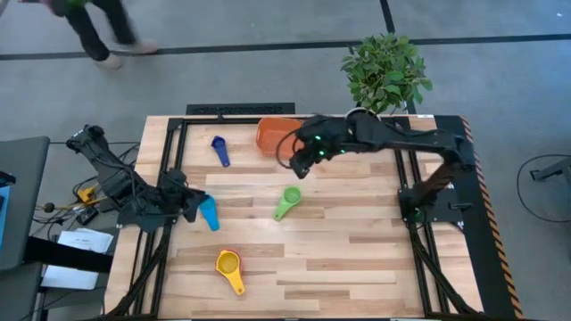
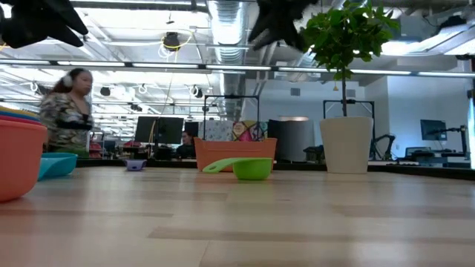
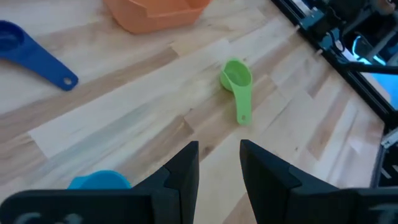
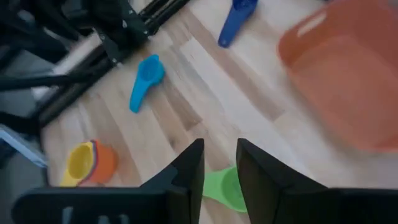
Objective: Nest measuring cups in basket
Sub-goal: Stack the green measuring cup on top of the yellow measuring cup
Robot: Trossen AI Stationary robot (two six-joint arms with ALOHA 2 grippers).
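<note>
Hovering over the wooden worktop [image 1: 357, 259] just off the front edge of the shallow orange plastic basket [image 1: 274, 134], the right gripper [image 4: 217, 163] hangs above bare wood with the green round plastic measuring cup [image 1: 287, 201] beyond its tips; its jaws stand apart with a narrow gap and grasp nothing. The basket sits near the worktop's far edge, about midway along it. A dark blue plastic measuring cup [image 1: 219, 150] lies on the wood beside the basket. A light blue plastic measuring cup [image 1: 209, 213] lies near the left edge, close to the left gripper [image 3: 219, 163], whose jaws are parted and empty. Near the front edge stands a yellow plastic measuring cup [image 1: 229, 268], nested in an orange one [image 4: 103, 163].
</note>
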